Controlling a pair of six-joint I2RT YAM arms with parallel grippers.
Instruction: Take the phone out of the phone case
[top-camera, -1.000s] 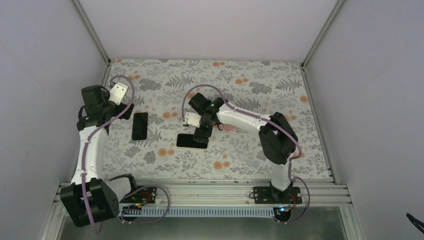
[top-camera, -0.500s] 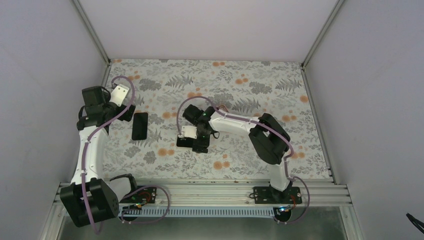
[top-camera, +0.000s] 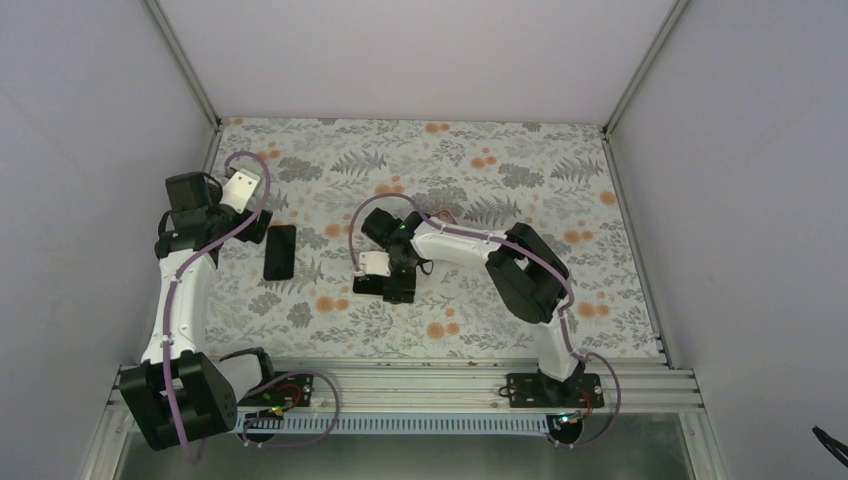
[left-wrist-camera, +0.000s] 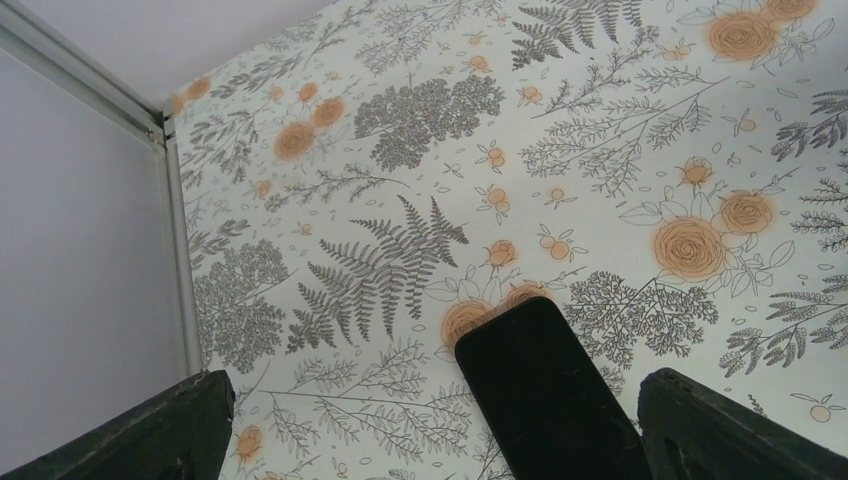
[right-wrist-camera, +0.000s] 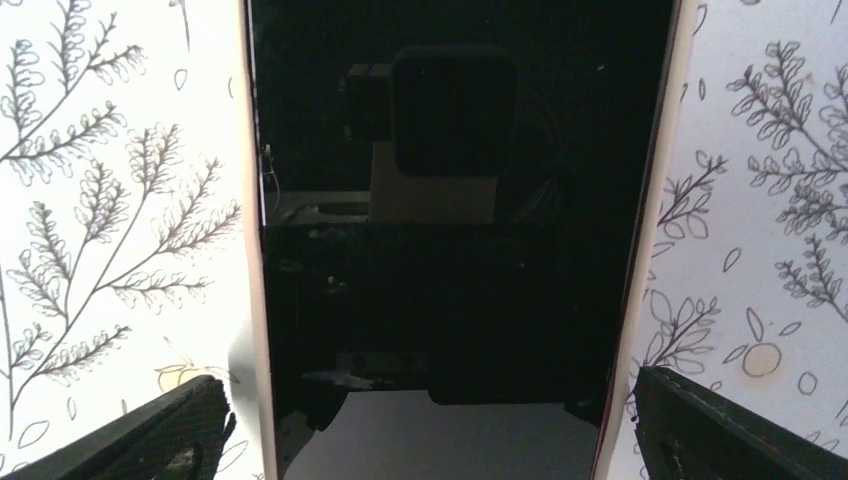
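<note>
Black slabs, two in number, lay well apart on the one floral mat (top-camera: 520, 160). The first, the glossy phone (right-wrist-camera: 450, 220), lay near the centre and showed a pale rim along both long sides; whether that rim was the case could not be told. The second, a matte slab (left-wrist-camera: 545, 390), lay toward the left wall. Two grippers were in view. The right gripper (right-wrist-camera: 435, 430) hung directly above the phone, its two fingers spread wider than it and gripping nothing. The left gripper (left-wrist-camera: 455, 430) hung over the matte slab's end, likewise spread wide and empty.
</note>
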